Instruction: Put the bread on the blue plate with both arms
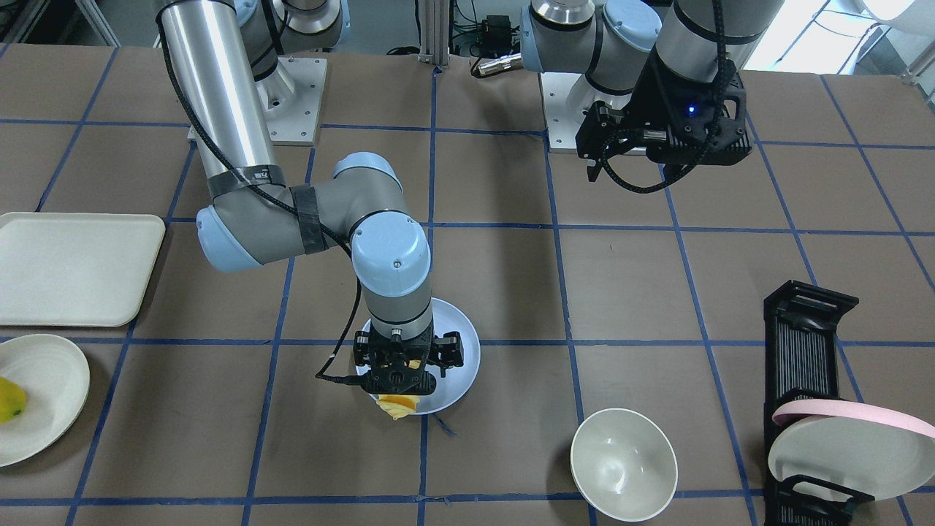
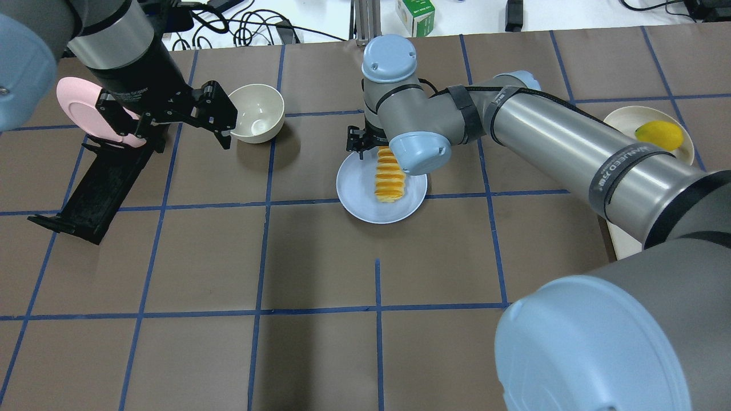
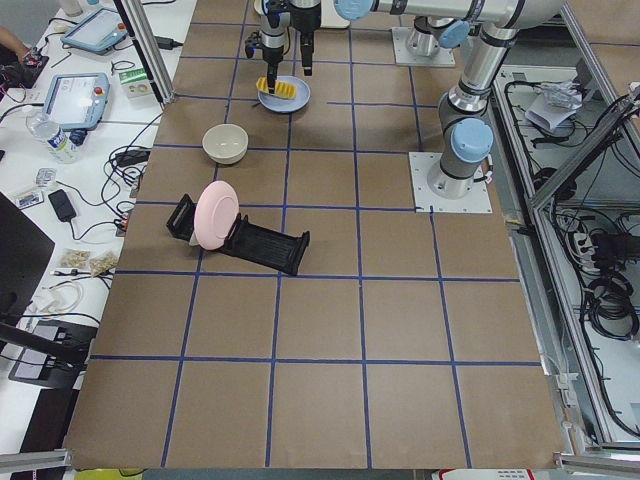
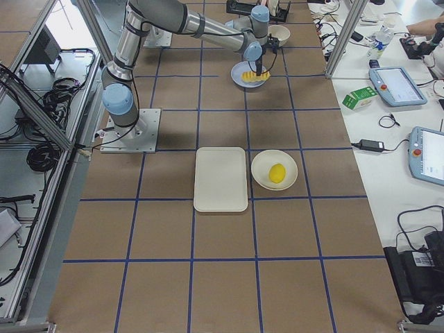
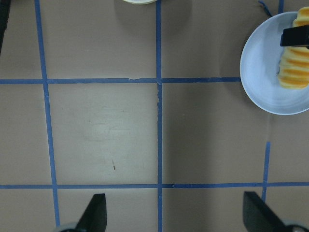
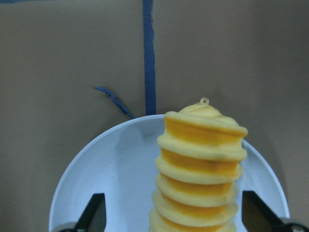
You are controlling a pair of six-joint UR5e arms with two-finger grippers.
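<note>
The bread (image 2: 388, 177), a ridged yellow-orange loaf, lies on the pale blue plate (image 2: 360, 194) near the table's middle. One end sticks past the plate's rim (image 1: 398, 405). My right gripper (image 1: 405, 365) hangs low over the plate, open. In the right wrist view its fingers (image 6: 96, 215) stand wide on either side of the bread (image 6: 200, 164), over the plate (image 6: 111, 179). My left gripper (image 2: 223, 117) is open and empty, raised above the table next to the cream bowl. Its wrist view shows the plate (image 5: 263, 63) and bread (image 5: 294, 67) at the upper right.
A cream bowl (image 2: 257, 111) stands left of the blue plate. A black dish rack (image 2: 97, 188) holds a pink-rimmed plate (image 2: 77, 105) at the far left. A cream tray (image 1: 73, 267) and a cream plate (image 1: 44, 394) with a yellow fruit (image 1: 11, 400) are on my right side.
</note>
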